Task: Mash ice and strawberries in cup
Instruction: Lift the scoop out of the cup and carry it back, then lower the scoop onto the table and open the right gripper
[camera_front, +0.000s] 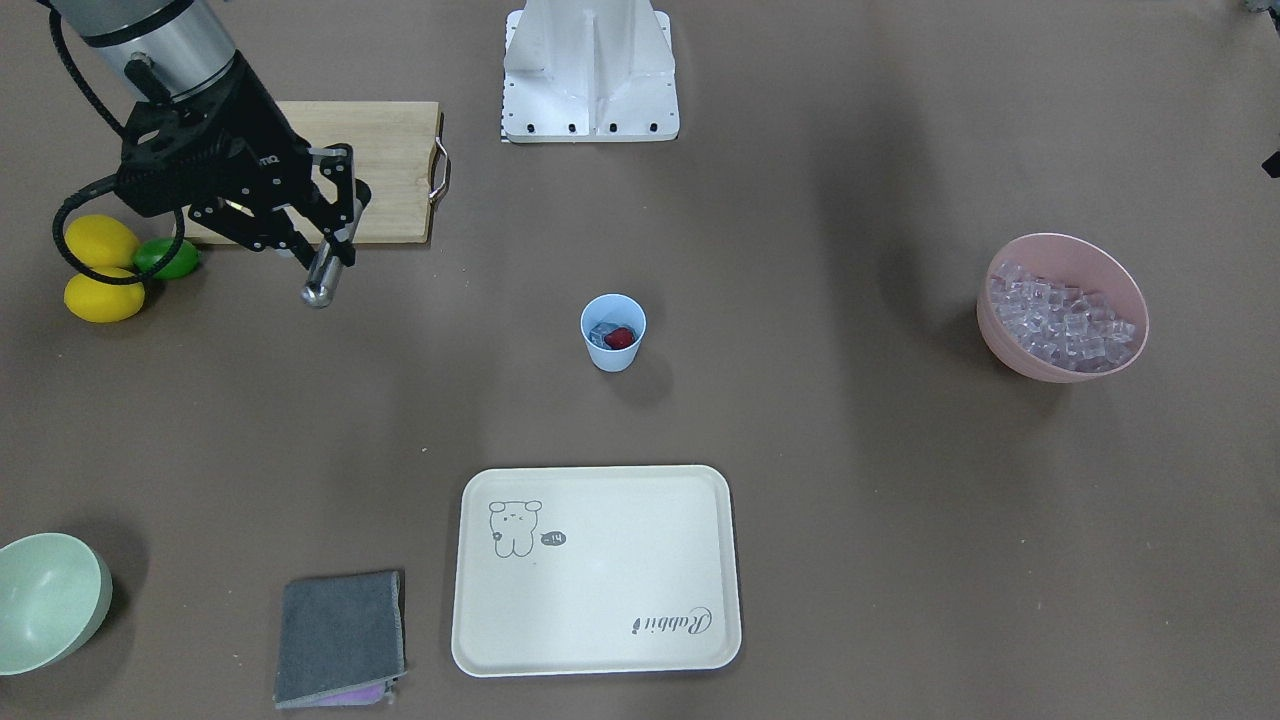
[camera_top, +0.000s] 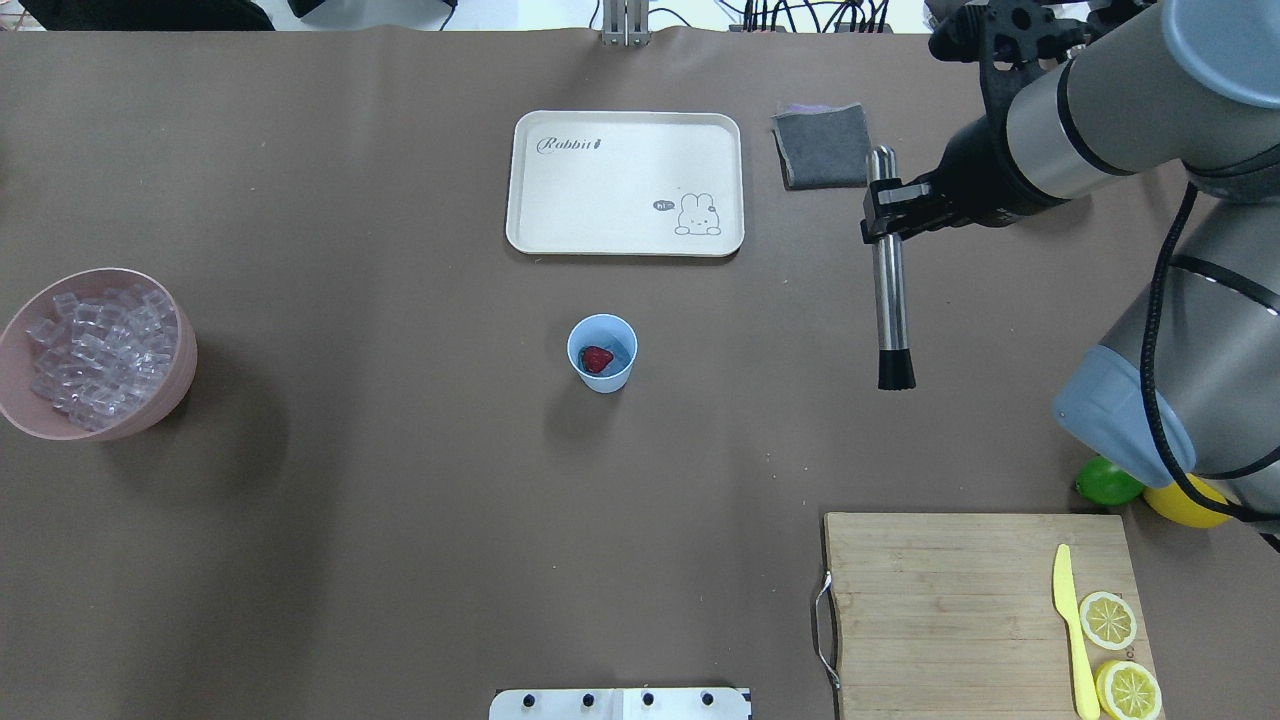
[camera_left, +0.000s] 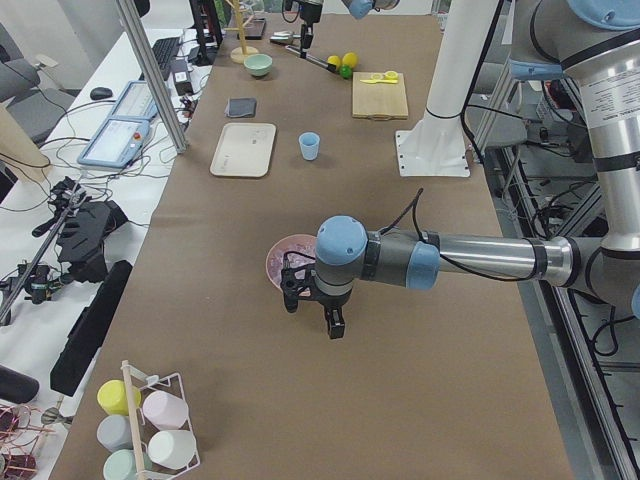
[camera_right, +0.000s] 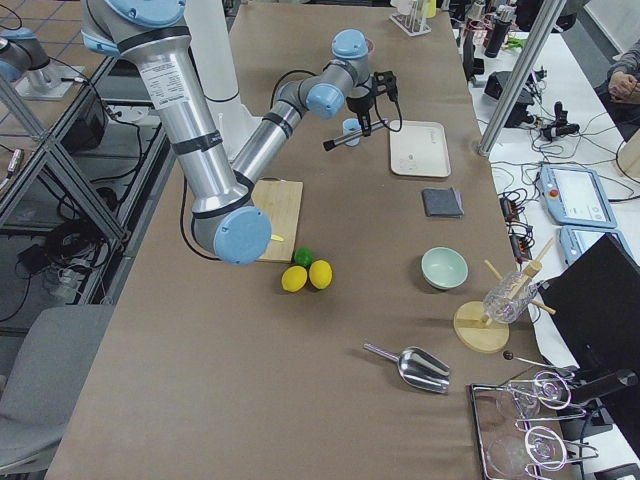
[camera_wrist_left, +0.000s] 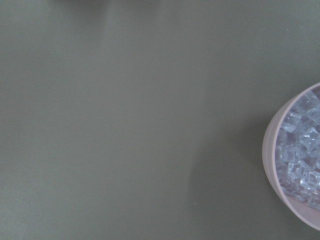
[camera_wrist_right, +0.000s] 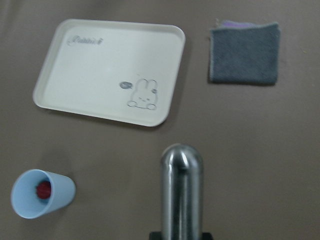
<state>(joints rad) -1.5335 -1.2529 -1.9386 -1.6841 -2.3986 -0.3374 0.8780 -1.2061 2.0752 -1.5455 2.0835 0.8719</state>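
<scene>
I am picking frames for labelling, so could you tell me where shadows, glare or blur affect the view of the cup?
Front-facing view: the cup is sharp, with a soft shadow beside it. Overhead view: broad faint shadows on the table, none across the cup. Right wrist view: bright glare streaks on the metal pestle, the whole picture slightly soft.

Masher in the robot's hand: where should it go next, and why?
Probably sideways to above the cup. The right hand holds the masher well off to its side, and the strawberry and ice inside look unmashed.
</scene>
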